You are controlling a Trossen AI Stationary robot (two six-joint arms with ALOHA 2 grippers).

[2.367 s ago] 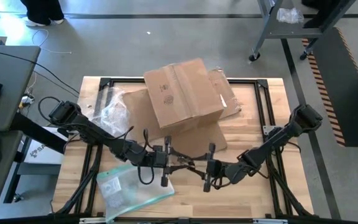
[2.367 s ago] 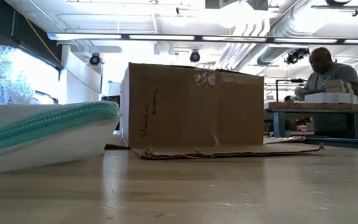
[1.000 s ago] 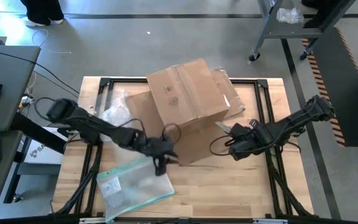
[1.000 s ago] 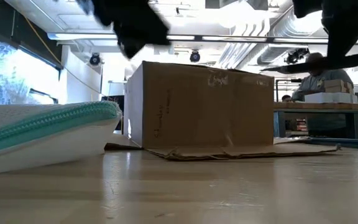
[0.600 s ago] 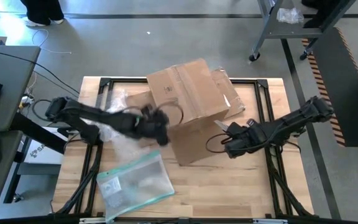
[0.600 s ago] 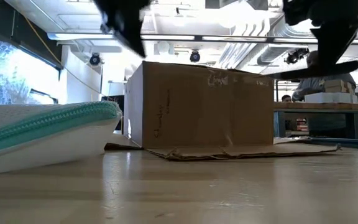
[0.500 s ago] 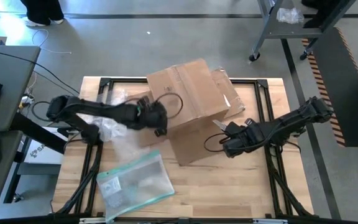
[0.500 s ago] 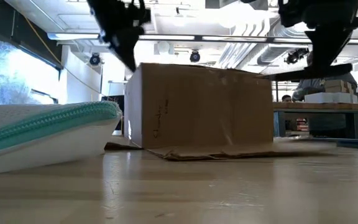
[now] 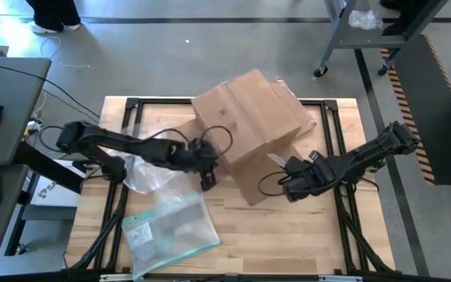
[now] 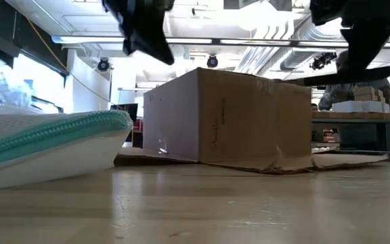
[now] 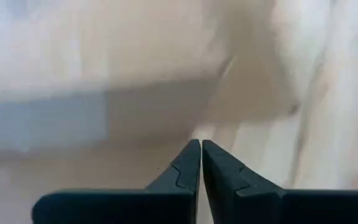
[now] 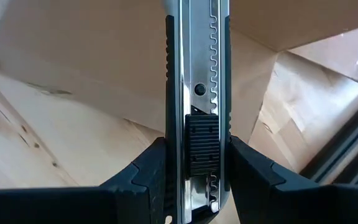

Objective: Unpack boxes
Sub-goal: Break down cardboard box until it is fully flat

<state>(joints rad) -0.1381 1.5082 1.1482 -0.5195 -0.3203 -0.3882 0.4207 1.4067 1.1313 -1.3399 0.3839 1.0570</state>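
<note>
High view: a plain brown corrugated cardboard box with clear tape along its top seam sits turned at an angle on the far middle of the pale wooden table; one flattened flap spreads from its base toward the near side. At the box's left near corner, just beside its side wall, is the left gripper — its two dark fingers pressed together with nothing between them, as the left wrist view confirms; whether it actually touches the cardboard cannot be told. From the right comes the right gripper, clamped on a slim metal-and-dark-plastic utility knife with a notched slider; the tool points at the box's right near side, above the flattened flap, and the blade tip is not visible. Left of the box lies a crumpled sheet of clear bubble wrap, partly under the left arm; nearer the front edge rests a flat clear plastic pouch with a teal edge. Low view: the box stands with a corner facing the camera, its base flap lying flat on the table; the teal-edged pouch fills the foreground at left; both grippers hang dark above the box — the left over its left top edge, the right over its right.
</note>
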